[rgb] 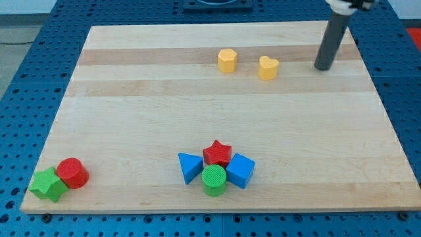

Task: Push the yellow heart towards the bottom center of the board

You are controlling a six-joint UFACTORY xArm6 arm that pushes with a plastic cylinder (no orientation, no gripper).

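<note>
On the desk (131, 99), my tip (323, 68) rests near the view's top right, to the right of the yellow heart (268, 68) and apart from it; there is no gripper, only a bare rod holding nothing. A push from this side would likely send the heart leftward into the yellow hexagon (227, 60) rather than down the board. Further down, the cluster of red star (217, 153), two blue blocks (190, 166) and green cylinder (213, 180) occupies the bottom centre and could block it. The heart is small, glossy, lobes uppermost.
</note>
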